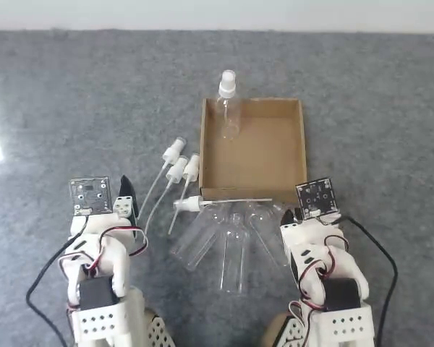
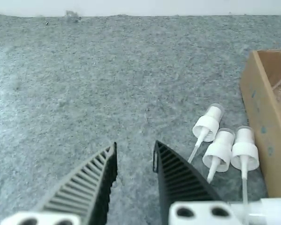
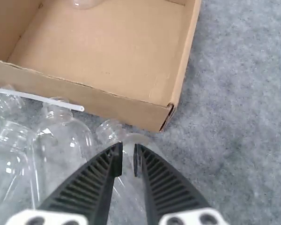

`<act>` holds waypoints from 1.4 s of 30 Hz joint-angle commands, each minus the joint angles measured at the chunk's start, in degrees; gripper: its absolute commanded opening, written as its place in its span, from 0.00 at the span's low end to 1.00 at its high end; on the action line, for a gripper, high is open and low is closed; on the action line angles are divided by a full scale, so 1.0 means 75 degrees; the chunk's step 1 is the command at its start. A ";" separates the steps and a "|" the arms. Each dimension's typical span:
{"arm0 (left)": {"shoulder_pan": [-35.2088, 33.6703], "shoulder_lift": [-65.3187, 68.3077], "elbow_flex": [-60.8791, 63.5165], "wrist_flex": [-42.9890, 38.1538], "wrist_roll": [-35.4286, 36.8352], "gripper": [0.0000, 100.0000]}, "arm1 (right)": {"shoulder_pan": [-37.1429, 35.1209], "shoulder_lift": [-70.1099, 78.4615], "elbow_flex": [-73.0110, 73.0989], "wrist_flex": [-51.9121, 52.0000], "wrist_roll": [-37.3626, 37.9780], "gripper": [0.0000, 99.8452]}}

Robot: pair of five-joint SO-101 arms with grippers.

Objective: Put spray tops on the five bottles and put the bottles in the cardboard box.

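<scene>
The cardboard box [image 1: 302, 144] lies open at the table's middle. One clear bottle with a white spray top [image 1: 229, 108] rests tilted over the box's far left rim. Three loose spray tops [image 1: 178, 163] lie left of the box, seen close in the left wrist view [image 2: 220, 150]. A fourth top [image 1: 189, 204] lies along the box's near wall. Several uncapped clear bottles [image 1: 233, 249] fan out just in front. My left gripper [image 1: 128, 201] hangs slightly open over bare carpet near the tops. My right gripper [image 3: 126, 152] hovers shut above one bottle's neck [image 3: 110, 129].
Grey carpet covers the whole table. The box's near wall and corner [image 3: 166, 115] stand just beyond my right gripper. The fourth top's thin tube [image 3: 37, 98] lies across the bottle necks. Open carpet stretches left of and beyond the left gripper [image 2: 135, 150].
</scene>
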 commanded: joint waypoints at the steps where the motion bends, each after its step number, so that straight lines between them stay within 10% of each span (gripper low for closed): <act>1: -0.0035 -0.0082 -0.0064 -0.0117 -0.0023 0.11 | 0.0041 -0.0100 0.0023 -0.0627 0.0129 0.01; 12: -0.0035 -0.0117 -0.0064 0.0316 -0.0023 0.11 | 0.0440 0.0604 -0.3434 0.0920 0.1864 0.01; 21: -0.0035 -0.0117 -0.0064 0.0363 -0.0035 0.11 | 0.0416 0.6113 -0.5275 0.2151 0.3716 0.21; 42: -0.0047 -0.0117 -0.0064 0.0375 -0.0035 0.11 | 0.0803 0.7953 -0.4525 0.0733 0.5275 0.31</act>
